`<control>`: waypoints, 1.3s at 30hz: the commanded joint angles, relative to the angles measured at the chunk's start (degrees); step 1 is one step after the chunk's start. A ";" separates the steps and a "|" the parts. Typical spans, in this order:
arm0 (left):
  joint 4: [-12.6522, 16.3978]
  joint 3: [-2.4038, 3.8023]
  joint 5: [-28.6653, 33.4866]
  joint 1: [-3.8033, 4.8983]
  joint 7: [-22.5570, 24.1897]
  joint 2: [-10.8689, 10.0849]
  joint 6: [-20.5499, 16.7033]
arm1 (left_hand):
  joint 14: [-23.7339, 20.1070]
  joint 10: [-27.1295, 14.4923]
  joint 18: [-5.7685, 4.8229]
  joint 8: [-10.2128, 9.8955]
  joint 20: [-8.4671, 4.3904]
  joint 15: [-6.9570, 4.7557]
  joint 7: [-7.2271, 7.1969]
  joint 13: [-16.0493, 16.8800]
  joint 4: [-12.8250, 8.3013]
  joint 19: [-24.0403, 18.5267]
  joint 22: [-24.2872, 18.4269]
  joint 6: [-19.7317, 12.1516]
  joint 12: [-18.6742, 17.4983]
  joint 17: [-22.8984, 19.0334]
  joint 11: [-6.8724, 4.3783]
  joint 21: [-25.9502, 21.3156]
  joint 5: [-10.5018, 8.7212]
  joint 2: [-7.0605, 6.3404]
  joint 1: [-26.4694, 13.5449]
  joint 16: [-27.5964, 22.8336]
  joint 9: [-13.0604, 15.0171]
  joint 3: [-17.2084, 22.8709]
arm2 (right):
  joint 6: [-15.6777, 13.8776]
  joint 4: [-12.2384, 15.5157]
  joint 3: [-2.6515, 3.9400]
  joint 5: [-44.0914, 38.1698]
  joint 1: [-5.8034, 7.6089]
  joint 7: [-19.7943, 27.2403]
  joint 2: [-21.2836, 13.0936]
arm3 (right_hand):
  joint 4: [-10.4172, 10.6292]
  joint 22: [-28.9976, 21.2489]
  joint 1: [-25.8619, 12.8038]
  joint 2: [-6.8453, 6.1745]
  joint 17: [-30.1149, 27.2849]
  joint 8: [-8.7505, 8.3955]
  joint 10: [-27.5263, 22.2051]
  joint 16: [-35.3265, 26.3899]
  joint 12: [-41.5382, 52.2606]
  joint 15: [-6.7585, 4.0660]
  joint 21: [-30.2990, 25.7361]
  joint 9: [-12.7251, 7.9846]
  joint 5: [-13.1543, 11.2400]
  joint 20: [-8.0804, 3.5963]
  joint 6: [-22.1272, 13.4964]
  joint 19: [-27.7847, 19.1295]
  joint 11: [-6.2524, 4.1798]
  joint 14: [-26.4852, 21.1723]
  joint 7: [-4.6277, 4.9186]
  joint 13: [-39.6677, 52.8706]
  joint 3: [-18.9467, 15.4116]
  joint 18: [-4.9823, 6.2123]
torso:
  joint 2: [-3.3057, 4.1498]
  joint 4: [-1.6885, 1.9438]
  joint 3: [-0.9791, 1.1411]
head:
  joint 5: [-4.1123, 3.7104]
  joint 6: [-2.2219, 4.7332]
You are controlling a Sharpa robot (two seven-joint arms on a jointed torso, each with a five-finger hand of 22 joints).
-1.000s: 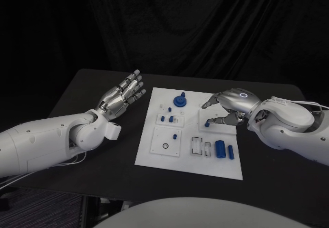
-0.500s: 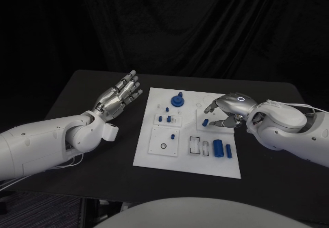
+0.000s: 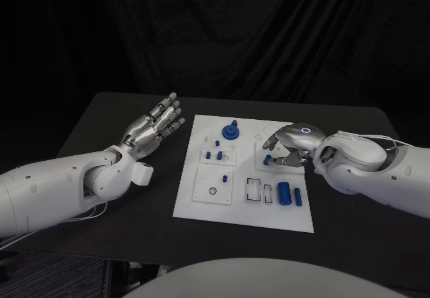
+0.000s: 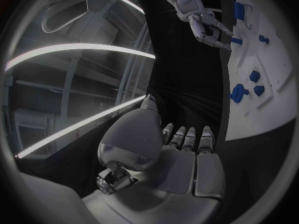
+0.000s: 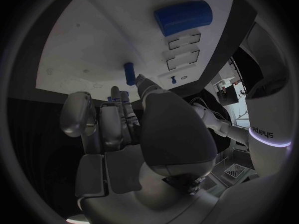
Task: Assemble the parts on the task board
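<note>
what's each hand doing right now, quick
Left hand: open, fingers apart, holding nothing.
Right hand: closing in on a small blue peg over the white board.

Both arms are glossy white shells with rounded joints. Each silver hand, left hand (image 3: 154, 124) and right hand (image 3: 292, 144), has segmented metallic fingers. A lit ring glows on the right.

Hidden bits

The right hand (image 3: 291, 146) covers part of the small blue peg (image 3: 267, 160); whether its fingers touch it is unclear.
</note>
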 commanded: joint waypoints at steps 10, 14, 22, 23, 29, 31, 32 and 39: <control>-0.26 0.04 -14.58 -0.14 8.58 -0.05 -11.87 | 0.18 0.40 -0.34 0.58 -3.97 -2.82 0.60 0.07 0.18 -0.04 -0.10 3.15 -0.26 -0.08 -1.38 -0.20 1.04 -0.89 1.87 -0.21 0.40 -0.32 | 2.10 -2.03 0.04 1.58 -0.99 0.39 1.54 | -0.65 8.22 0.58 -0.01 -0.20 0.50 1.51 -0.35 -0.82 -0.48 -0.44 0.10 0.29 -0.62 1.44 0.06 -0.23 -0.02 0.41 -0.29 0.28 -0.26 | -0.12 -0.02 -0.04 | -0.06 -0.01; -0.48 0.04 -16.13 -0.18 8.84 -0.02 -12.27 | 0.18 0.26 -0.66 0.53 -4.33 -2.88 0.71 0.03 0.18 -0.04 -0.10 3.16 -0.30 -0.08 -1.56 -0.20 1.24 -0.38 2.20 -0.21 0.38 -0.07 | 2.26 -2.39 0.05 1.60 -1.12 0.43 1.93 | -0.79 8.19 0.72 0.05 -0.25 0.51 1.76 -0.39 -0.94 -0.49 -0.53 0.11 0.41 -0.64 1.56 0.03 -0.23 -0.03 0.55 -0.33 0.43 -0.25 | -0.11 0.02 -0.06 | -0.02 -0.01; -0.68 0.04 -16.91 -0.28 8.58 0.02 -11.38 | 0.18 0.14 -0.95 0.46 -4.06 -2.41 0.88 -0.01 0.17 -0.04 -0.10 2.92 -0.33 -0.08 -1.28 -0.20 2.55 0.69 2.98 -0.21 0.34 0.44 | 2.41 -2.67 0.06 1.61 -1.20 0.64 2.26 | -1.91 8.24 1.65 -0.17 -0.28 1.32 5.40 -0.46 -2.32 -0.79 -0.53 0.72 3.67 -0.90 4.32 0.12 -0.55 0.02 0.32 -0.86 2.70 -0.26 | -0.11 -0.10 0.00 | 0.05 -0.01; -0.69 0.04 -16.94 -0.29 8.55 0.02 -11.28 | 0.18 0.13 -0.96 0.46 -4.01 -2.34 0.85 -0.01 0.17 -0.04 -0.10 2.88 -0.34 -0.08 -1.24 -0.20 2.71 0.76 3.07 -0.21 0.33 0.47 | 2.38 -2.68 0.06 1.61 -1.21 0.69 2.28 | -1.95 8.25 1.68 -0.19 -0.27 1.32 5.61 -0.45 -2.38 -0.81 -0.49 0.74 3.71 -0.93 4.38 0.14 -0.59 0.03 0.29 -0.88 2.84 -0.27 | -0.09 -0.12 0.01 | 0.08 -0.01; -0.92 0.04 -17.03 -0.41 8.38 0.10 -11.05 | 0.18 0.14 -0.98 0.47 -3.91 -2.23 0.85 0.00 0.17 -0.04 -0.10 2.92 -0.33 -0.08 -1.15 -0.20 3.21 0.91 3.31 -0.21 0.34 0.54 | 1.90 -2.73 0.06 2.35 -1.27 1.27 2.42 | -2.39 8.42 2.05 -0.39 -0.02 1.96 8.80 -0.30 -3.26 -1.32 0.08 1.50 4.23 -1.36 6.33 0.41 -1.17 0.23 -0.15 -1.10 4.87 -0.37 | -0.12 -0.03 -0.05 | 0.07 -0.01; -0.97 0.04 -17.04 -0.48 8.34 0.12 -11.10 | 0.18 0.14 -0.98 0.47 -3.91 -2.23 0.85 0.00 0.17 -0.04 -0.10 2.92 -0.33 -0.08 -1.15 -0.20 3.21 0.91 3.31 -0.21 0.34 0.54 | 1.82 -2.73 0.06 3.11 -1.28 1.47 2.46 | -2.75 8.47 2.45 -0.31 0.17 2.38 9.70 -0.18 -3.64 -1.52 0.25 1.89 4.42 -1.55 7.34 0.49 -1.41 0.35 -0.41 -1.20 5.68 -0.40 | -0.11 -0.03 -0.06 | 0.10 -0.01; -1.00 0.04 -17.05 -0.53 8.31 0.12 -11.13 | 0.18 0.14 -0.99 0.47 -3.90 -2.20 0.86 0.00 0.18 -0.04 -0.10 2.94 -0.33 -0.08 -1.12 -0.20 3.34 0.94 3.37 -0.21 0.35 0.55 | 1.78 -2.72 0.06 3.47 -1.28 1.57 2.48 | -2.86 8.50 2.52 -0.29 0.25 2.57 9.98 -0.13 -3.77 -1.59 0.35 2.05 4.49 -1.61 7.75 0.54 -1.49 0.39 -0.52 -1.23 5.90 -0.42 | -0.12 -0.04 -0.06 | 0.10 -0.01; -1.03 0.04 -17.06 -1.21 8.07 0.01 -10.89 | 0.18 0.11 -1.08 0.46 -3.83 -2.01 0.97 -0.01 0.17 -0.04 -0.10 2.89 -0.34 -0.08 -0.99 -0.20 3.67 1.13 3.60 -0.21 0.34 0.65 | 0.63 -2.32 0.08 6.43 -1.30 2.47 2.27 | -3.73 8.69 2.75 -0.33 0.74 3.30 13.16 0.16 -4.25 -2.33 1.10 3.16 4.58 -2.27 9.60 0.89 -2.42 0.75 -1.36 -1.13 7.19 -0.54 | -0.12 -0.01 -0.08 | 0.12 -0.01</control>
